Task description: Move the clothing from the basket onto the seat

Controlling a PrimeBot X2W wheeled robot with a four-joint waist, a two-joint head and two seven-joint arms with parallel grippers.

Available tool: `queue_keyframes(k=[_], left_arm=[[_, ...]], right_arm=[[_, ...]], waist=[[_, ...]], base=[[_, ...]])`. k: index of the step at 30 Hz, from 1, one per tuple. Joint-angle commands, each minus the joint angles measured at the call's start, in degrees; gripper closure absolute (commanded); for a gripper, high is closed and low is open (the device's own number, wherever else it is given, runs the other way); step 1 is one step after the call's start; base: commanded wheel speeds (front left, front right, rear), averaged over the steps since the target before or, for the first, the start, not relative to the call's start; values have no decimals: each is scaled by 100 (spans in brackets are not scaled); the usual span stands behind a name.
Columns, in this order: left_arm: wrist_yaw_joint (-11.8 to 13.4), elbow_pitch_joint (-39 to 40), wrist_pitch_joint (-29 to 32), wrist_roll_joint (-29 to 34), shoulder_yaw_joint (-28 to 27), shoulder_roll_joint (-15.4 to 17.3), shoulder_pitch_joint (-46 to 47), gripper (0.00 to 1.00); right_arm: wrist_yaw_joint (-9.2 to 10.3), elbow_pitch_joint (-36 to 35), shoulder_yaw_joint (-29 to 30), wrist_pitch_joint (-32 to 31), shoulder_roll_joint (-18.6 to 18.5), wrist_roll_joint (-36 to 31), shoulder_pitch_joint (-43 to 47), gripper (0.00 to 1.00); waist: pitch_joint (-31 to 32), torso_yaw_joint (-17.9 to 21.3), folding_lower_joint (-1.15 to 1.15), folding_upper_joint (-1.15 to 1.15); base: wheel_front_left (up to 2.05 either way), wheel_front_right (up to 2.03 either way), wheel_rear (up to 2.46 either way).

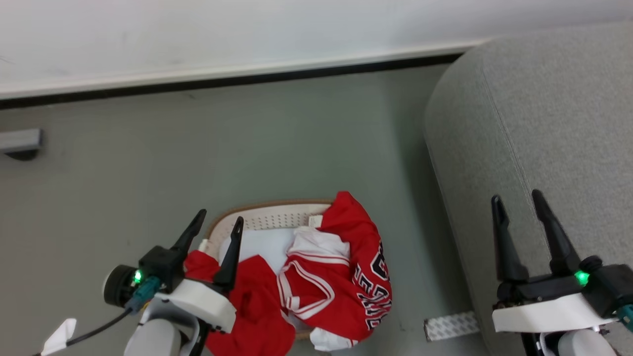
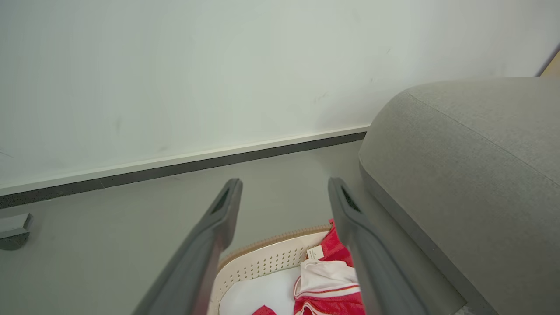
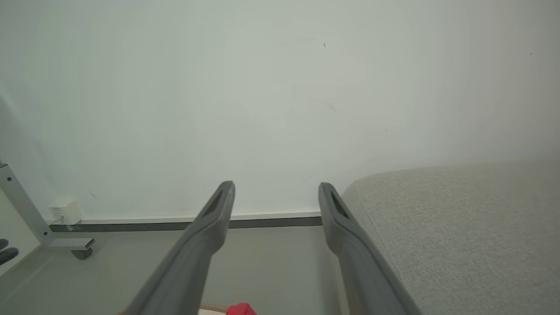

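Note:
The red clothing [image 1: 336, 282] with white trim and black-and-white lettering fills the cream basket [image 1: 269, 213] on the floor and spills over its right side. In the left wrist view the clothing [image 2: 330, 280] and the basket [image 2: 262, 258] lie below the fingers. My left gripper [image 1: 220, 217] [image 2: 284, 183] hangs open over the basket's left end, nothing between its fingers. My right gripper [image 1: 517, 198] [image 3: 275, 188] is open and empty above the front edge of the grey seat [image 1: 539, 133] [image 2: 472, 175] [image 3: 459, 227].
A white pad [image 1: 262, 244] lies in the basket under the garments. A white wall with a dark baseboard [image 1: 222, 79] runs behind. A grey metal foot [image 1: 20, 143] sits at the far left, and a patterned strip [image 1: 451, 325] lies by the seat's base.

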State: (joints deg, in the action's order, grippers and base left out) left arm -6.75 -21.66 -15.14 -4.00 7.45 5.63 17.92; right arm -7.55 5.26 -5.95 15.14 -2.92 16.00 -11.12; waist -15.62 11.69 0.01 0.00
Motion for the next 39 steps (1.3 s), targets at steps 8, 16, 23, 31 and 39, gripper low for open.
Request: queue_keyframes(k=[8,16,23,31,39], left_arm=[[-69,-1474,351,245,493,358,991,0],[-65,-2734,1114,262,1233,633,1849,0],[-67,-3704,1739,300,1948,963,2505,0],[-68,-4499,2354,543,2674,1276,3115,0],[-68,-4860,2842,817,3296,1274,3463,0]], right_arm=[[12,-249,164,1,2,314,-314,0],[12,-353,-16,1,4,577,-560,0],[12,-458,-201,1,4,825,-707,0],[12,-520,-371,1,3,1049,-878,0],[12,-588,-403,1,4,1189,-940,0]], waist=[[-858,518,-1,0],[-1398,893,-1,0],[-1917,1224,-1,0],[-2404,1541,-1,0],[-2778,1719,-1,0]], base=[[0,0,0],[0,0,0],[0,0,0],[0,0,0],[0,0,0]])
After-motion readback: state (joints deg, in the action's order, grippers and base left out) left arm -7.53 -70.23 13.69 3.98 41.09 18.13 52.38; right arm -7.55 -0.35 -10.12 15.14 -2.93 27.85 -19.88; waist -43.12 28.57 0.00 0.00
